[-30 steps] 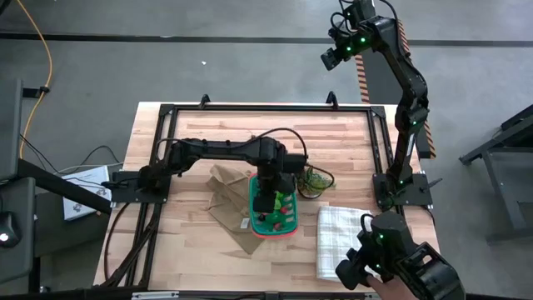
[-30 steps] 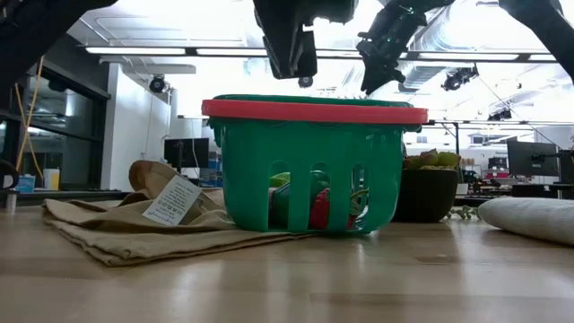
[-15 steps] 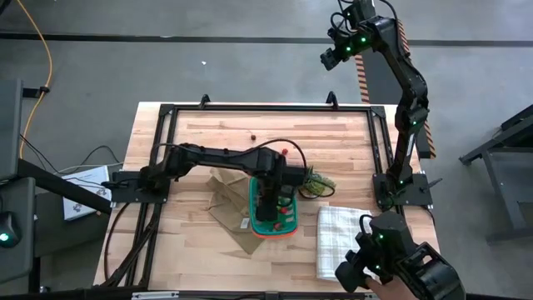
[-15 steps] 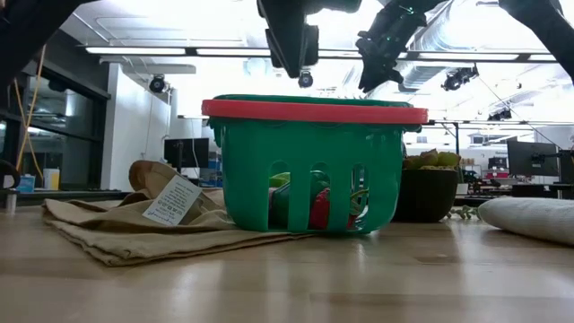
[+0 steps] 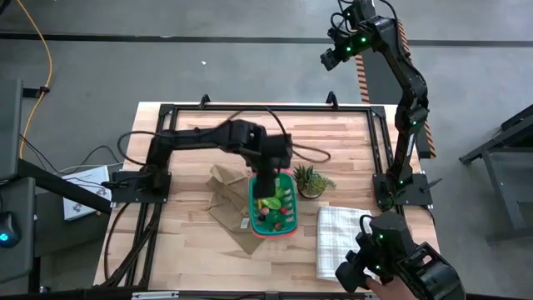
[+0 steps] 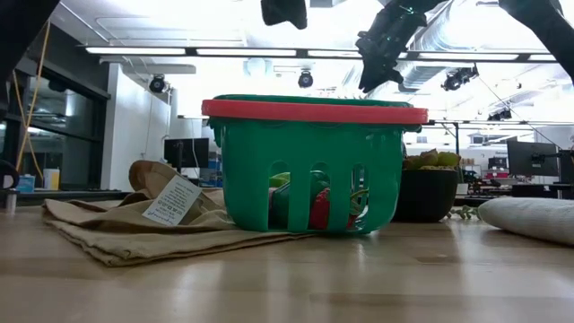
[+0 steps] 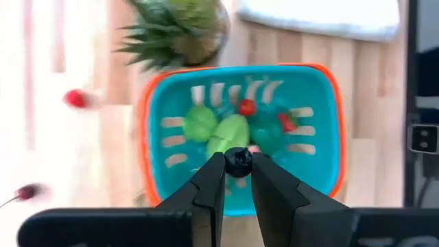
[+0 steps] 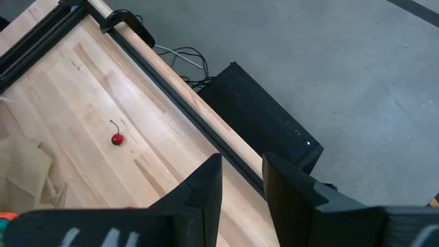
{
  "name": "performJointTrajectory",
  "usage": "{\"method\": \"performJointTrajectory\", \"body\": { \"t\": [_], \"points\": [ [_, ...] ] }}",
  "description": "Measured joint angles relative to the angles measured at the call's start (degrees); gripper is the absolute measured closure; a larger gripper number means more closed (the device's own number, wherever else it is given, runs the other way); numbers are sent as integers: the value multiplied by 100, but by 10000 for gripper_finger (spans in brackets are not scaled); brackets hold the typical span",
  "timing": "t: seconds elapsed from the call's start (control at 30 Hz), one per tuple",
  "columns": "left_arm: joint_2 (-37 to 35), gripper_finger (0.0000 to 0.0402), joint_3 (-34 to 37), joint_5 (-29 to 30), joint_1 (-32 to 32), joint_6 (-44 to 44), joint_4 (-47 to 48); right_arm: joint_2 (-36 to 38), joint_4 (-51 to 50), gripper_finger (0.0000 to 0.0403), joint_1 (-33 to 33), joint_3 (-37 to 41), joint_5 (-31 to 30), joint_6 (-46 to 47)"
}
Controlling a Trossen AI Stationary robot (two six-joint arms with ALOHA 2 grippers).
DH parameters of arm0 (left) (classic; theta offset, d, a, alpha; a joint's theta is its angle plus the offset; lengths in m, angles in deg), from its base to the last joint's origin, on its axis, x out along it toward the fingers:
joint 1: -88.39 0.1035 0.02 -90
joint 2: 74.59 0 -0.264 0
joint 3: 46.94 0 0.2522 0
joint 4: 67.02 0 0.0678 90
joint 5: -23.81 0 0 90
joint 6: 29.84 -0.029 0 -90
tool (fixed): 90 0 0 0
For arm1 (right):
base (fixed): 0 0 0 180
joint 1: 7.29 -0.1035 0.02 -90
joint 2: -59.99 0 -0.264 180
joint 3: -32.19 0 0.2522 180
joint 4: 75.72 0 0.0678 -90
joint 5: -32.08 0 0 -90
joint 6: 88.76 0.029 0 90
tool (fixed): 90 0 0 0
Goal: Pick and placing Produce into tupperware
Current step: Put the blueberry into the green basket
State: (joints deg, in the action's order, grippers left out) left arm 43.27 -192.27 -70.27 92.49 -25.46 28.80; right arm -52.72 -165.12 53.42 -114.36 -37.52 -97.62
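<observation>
- The wooden table (image 5: 191, 133) carries a black frame along its edges.
- The left arm reaches from the table's left side over the middle; the right arm is raised well off the table's far right corner.
- A brown paper bag (image 6: 108, 229) lies flat just left of the basket; its white tag (image 6: 172, 200) bears print too small to read.
- A white checked cloth (image 5: 336, 239) lies to the right of the basket, apart from it.
- The tupperware (image 5: 273, 207), a teal slotted basket with an orange rim, stands at mid-table, touching the bag.
- A spiky potted plant (image 5: 310, 181) stands just beside the basket's far right corner.
- The left gripper (image 7: 238, 162) hangs above the basket, its fingers pinching a small dark berry (image 7: 238, 158).
- The right gripper (image 8: 241, 180) has its fingers slightly spread with nothing between them, high over the floor beyond the table edge.
- Produce in the basket: green pieces (image 7: 218, 130) and small red balls (image 7: 247, 107).
- A red cherry (image 8: 118, 139) with a stem lies on bare wood; another red ball (image 7: 75, 99) lies outside the basket.
</observation>
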Motion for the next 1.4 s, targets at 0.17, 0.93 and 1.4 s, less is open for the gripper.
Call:
{"method": "performJointTrajectory", "body": {
  "t": [0.17, 0.93, 1.4],
  "points": [
    [-132, 346, 8, 302, 81, -9, 142, -2, -10, 306, 0, 0, -2, 1],
    [-1127, 346, 6, 695, 380, -301, 294, -2, 96, 306, 0, 0, -26, 92],
    [-2176, 346, 3341, -299, 419, -135, -2121, -2, 108, 306, -1, 0, -26, 90]
  ]
}}
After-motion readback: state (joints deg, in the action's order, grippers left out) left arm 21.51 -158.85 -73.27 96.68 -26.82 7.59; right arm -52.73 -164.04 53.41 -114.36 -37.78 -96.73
